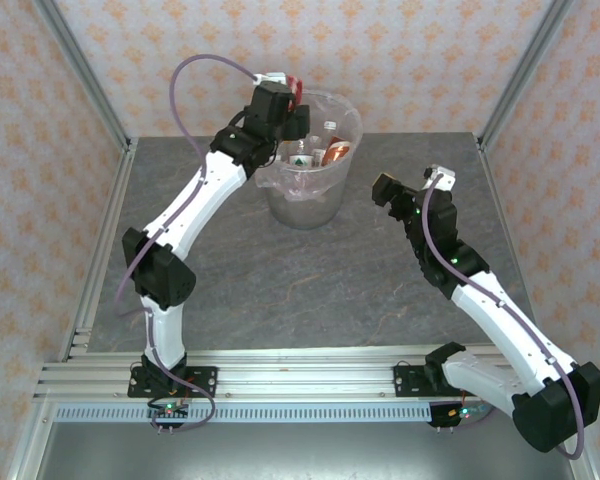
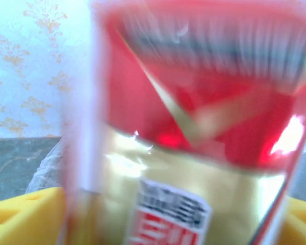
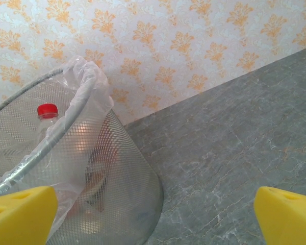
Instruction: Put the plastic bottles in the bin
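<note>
My left gripper (image 1: 292, 100) hangs over the far left rim of the bin (image 1: 305, 205), a round mesh basket lined with a clear bag. In the left wrist view its yellow fingers (image 2: 25, 214) stand wide apart. A plastic bottle (image 2: 194, 127) with a red and gold label sits between them, strongly blurred while the fingers look sharp. Several bottles (image 1: 332, 152) lie inside the bin. My right gripper (image 1: 385, 190) is open and empty just right of the bin. Its wrist view shows the bin wall (image 3: 107, 168) and a red-capped bottle (image 3: 47, 115) behind the mesh.
The grey marble-patterned tabletop (image 1: 280, 290) stretches in front of and beside the bin. Patterned walls and metal frame posts (image 1: 85, 80) close the sides and the back. The bag's loose edge (image 3: 86, 76) drapes over the bin rim.
</note>
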You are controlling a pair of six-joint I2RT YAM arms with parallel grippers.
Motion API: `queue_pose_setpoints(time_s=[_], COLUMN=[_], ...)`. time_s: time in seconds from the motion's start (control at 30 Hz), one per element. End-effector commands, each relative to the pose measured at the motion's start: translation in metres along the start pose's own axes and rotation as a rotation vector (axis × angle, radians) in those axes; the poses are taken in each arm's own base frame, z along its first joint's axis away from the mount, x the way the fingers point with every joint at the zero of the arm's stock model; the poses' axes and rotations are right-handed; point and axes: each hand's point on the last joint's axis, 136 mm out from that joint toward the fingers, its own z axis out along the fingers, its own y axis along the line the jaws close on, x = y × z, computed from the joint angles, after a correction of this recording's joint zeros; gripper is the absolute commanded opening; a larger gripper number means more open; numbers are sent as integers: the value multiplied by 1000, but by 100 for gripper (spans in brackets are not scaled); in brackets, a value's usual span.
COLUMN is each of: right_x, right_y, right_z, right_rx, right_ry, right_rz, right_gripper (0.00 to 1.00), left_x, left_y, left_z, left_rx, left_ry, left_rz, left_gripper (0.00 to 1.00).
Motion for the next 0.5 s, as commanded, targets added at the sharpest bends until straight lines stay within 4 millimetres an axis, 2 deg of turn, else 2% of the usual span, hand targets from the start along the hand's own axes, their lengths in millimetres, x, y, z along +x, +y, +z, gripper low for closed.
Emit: queue_pose_setpoints(time_s=[0.0,0.03,0.13,0.2,0.27,0.33,0.47], right_x=[6,8,10,12,10,10,12], right_y=[-9,-11,-15,-20,-29,-44,-83], right_z=[0,2,7,11,14,15,16], right_rx=[40,50,76,105,151,211,340], right_ry=[9,11,4,-5,-24,-41,-66], right_rz=[2,-1,-5,-12,-34,-55,-108], right_gripper=[99,99,99,99,99,99,99], left_x=[-28,-38,-47,-46,-38,-26,18], left_y=[12,12,19,31,57,95,183], left_z=[-38,-54,-83,-96,-103,-109,-127], left_rx=[-12,17,48,37,-41,-156,-408], left_ry=[-22,-44,-86,-108,-130,-151,-141], left_rz=[27,25,24,26,23,4,-21], left_gripper=[96,98,100,100,100,100,100])
